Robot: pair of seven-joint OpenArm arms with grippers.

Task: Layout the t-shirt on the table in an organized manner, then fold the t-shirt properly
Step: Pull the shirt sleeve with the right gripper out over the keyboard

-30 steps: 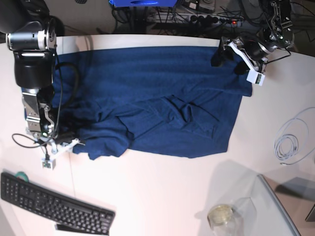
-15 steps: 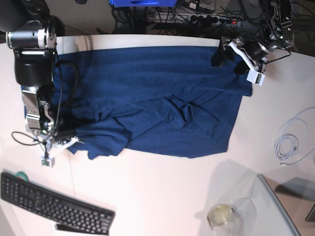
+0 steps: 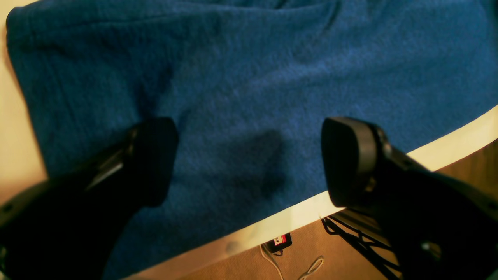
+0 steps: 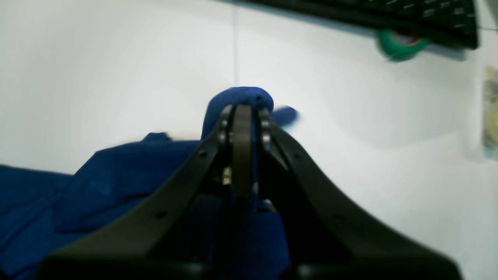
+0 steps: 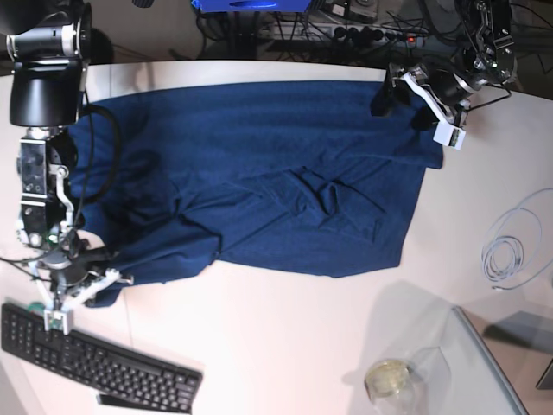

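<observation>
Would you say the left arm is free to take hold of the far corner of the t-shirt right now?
Probably yes. The left gripper is open just above the t-shirt near the table edge, nothing between them. The right gripper, shut on cloth, is at the opposite corner.

The t-shirt (image 3: 249, 77) is seen as soft, matt, slightly fuzzy cloth. The bench (image 5: 285, 337) is shown smooth and faintly glossy. The left pincer (image 3: 249, 163) pads are seen as matt black plastic.

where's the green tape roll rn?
Base view, lower left: the small green tape roll sits on the white table, touching the black keyboard's far-left end.
</observation>
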